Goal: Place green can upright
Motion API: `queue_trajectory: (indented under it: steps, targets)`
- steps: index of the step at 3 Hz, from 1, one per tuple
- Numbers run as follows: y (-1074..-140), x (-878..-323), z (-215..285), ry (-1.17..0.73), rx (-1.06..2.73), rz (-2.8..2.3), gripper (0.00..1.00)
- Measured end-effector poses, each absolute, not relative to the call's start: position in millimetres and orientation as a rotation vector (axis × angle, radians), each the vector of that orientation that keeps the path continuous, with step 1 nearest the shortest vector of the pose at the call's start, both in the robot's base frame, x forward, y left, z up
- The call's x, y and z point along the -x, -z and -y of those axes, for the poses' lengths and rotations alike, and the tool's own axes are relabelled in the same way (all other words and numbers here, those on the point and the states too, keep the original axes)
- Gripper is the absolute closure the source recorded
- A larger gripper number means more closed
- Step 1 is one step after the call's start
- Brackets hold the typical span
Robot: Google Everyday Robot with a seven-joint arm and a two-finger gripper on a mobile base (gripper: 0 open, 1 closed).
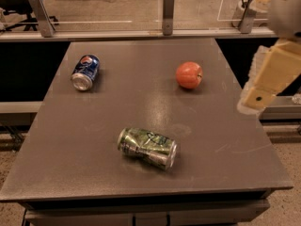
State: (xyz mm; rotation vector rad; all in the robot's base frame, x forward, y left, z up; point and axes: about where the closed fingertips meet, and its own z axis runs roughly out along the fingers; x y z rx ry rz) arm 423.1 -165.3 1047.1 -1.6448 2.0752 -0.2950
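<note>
dented aluminium drink can with mottled green and white label (147,148): lying on its side on the flat grey desk (70,149), in the near middle, closer to the front edge than the back. well apart from the blue pepsi can (85,72) at the far left and the round red-orange apple (189,75) at the far right.

likely light and thin-walled, probably empty, judging by the crease pinching its waist. yields under a hard squeeze; slips and rolls easily on smooth metal. best taken across the body, near one of the stiffer silver ends rather than at the crumpled waist, with moderate pressure only.

long axis nearly left to right across the desk, right end swung a little toward the front edge. silver rims at both ends; cannot tell which carries the pull-tab. needs a quarter turn to stand on an end.

cream-coloured claw (256,98) hanging at the right edge of the desk, well apart from the can. spread wide open.
</note>
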Motion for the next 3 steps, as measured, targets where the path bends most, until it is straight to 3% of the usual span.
queue_trajectory:
  steps: [3]
  targets:
    - [-921,-454,63,0.195,1.783,-2.373,0.00]
